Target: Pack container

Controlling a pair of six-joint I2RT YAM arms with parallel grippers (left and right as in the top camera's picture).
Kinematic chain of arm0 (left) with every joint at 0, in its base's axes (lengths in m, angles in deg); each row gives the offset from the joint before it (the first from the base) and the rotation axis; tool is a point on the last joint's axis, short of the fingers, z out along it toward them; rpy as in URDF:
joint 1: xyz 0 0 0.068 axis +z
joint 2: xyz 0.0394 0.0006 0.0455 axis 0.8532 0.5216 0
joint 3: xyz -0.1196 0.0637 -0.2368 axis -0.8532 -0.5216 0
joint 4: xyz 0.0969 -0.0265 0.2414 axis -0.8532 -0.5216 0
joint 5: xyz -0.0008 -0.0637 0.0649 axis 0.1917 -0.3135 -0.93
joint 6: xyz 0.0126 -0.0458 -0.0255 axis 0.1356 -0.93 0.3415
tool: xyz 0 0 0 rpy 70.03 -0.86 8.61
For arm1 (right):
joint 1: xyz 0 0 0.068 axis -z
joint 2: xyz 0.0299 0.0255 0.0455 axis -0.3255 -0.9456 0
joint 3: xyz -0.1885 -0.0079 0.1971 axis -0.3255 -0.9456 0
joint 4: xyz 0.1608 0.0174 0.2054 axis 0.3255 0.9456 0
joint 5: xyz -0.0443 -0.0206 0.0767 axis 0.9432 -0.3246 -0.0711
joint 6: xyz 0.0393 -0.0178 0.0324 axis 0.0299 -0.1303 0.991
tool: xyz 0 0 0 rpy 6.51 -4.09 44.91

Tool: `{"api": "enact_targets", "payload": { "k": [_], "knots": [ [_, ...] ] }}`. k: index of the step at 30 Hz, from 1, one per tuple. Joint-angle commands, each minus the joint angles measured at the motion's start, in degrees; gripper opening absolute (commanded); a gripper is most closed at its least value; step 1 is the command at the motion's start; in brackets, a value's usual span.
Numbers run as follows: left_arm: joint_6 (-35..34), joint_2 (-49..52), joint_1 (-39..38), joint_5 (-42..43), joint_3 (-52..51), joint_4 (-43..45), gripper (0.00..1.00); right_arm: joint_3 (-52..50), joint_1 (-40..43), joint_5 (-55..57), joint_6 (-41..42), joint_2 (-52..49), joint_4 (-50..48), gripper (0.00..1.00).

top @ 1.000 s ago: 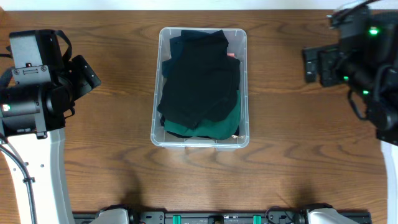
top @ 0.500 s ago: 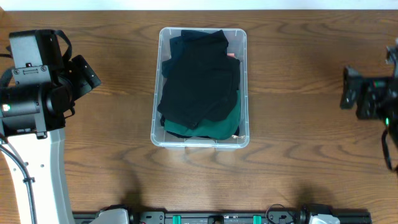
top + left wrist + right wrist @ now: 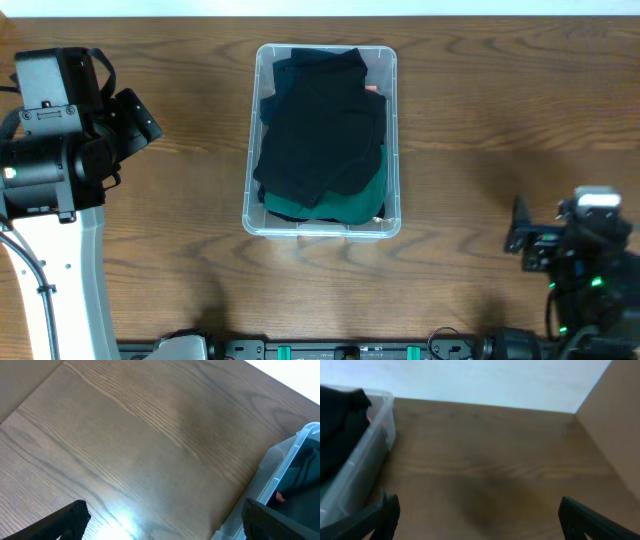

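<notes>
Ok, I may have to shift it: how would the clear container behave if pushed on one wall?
The container would probably slide, not tip: it sits low and flat on the wooden table. Its thin clear walls may flex. The black garment inside looks soft, so probably light.

Robotics lab bench, not a home. Bare wood-grain worktop (image 3: 480, 110), left arm (image 3: 50, 130) and right arm (image 3: 580, 250) rising from its near edge. Black mounting rail (image 3: 340, 351) with green fittings runs along that edge. Plain white wall (image 3: 470, 380) behind.
</notes>
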Motion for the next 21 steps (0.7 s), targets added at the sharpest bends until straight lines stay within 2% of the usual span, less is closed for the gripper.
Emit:
{"api": "enact_targets", "payload": {
  "k": [1,5,9,13,21],
  "knots": [
    [1.0,0.3,0.3,-0.7,0.2,0.0,0.98,-8.8,0.3,-0.3,2.3,5.9,-2.8,0.99],
    [1.0,0.3,0.3,-0.7,0.2,0.0,0.98,-18.0,0.3,-0.5,3.7,12.0,-7.1,0.99],
    [1.0,0.3,0.3,-0.7,0.2,0.0,0.98,-23.9,0.3,-0.5,7.7,16.9,-7.5,0.99],
    [1.0,0.3,0.3,-0.7,0.2,0.0,0.98,-28.0,0.2,-0.5,8.3,21.7,-7.6,0.99],
    [1.0,0.3,0.3,-0.7,0.2,0.0,0.98,-34.3,0.2,-0.5,9.0,22.2,-10.3,0.99]
  ]
}}
